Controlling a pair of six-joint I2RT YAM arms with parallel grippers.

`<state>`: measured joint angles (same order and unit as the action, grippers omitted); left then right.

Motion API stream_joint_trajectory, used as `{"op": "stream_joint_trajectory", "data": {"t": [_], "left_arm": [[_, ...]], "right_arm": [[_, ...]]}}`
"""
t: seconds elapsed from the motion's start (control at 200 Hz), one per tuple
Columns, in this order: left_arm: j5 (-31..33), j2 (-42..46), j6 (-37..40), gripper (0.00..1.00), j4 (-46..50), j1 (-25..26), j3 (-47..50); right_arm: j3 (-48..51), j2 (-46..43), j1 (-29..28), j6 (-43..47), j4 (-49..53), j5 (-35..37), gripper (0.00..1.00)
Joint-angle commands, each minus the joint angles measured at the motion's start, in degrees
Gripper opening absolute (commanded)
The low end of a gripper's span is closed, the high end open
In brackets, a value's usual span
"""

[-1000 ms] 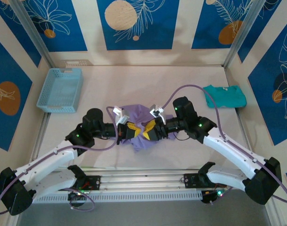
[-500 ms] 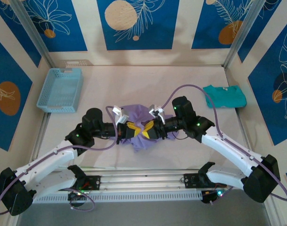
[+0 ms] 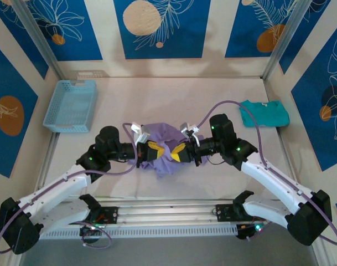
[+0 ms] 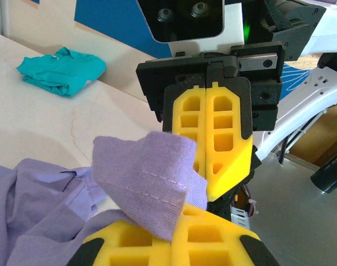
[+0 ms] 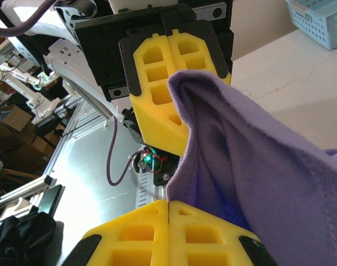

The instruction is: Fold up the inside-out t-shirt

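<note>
Purple t-shirt (image 3: 167, 162) sits bunched in the middle of the table (image 3: 157, 94), nearer the front edge than the back. L gripper (image 3: 155, 148) and R gripper (image 3: 178, 151) meet nearly tip to tip over it, yellow fingers facing. L jaws pinched tight on a fold w/ a stitched hem (clearest in the left wrist view). R jaws pressed flat together too, cloth caught at the tips. Blue basket (image 3: 71, 105) near far-left corner, teal shirt (image 3: 263, 112) by right edge, both well apart from the t-shirt.
</note>
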<state>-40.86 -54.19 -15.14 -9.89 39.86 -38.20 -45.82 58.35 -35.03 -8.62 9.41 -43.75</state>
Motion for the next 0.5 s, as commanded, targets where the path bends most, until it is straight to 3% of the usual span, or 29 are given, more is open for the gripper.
{"op": "stream_joint_trajectory", "data": {"t": [0.0,0.305,0.495], "left_arm": [[-0.5,0.1,-0.8,0.00,-2.1,-0.7,-0.9],[-1.1,-0.3,-1.7,0.00,-3.2,-0.7,-0.9],[-1.2,-0.5,-1.9,0.00,-3.3,-0.9,-0.8]], "right_arm": [[0.3,0.1,-0.6,-0.1,-0.2,-0.3,0.04],[0.1,0.8,-1.6,2.2,1.5,3.1,0.19],[0.1,1.5,-2.1,3.2,1.6,3.6,0.20]]}}
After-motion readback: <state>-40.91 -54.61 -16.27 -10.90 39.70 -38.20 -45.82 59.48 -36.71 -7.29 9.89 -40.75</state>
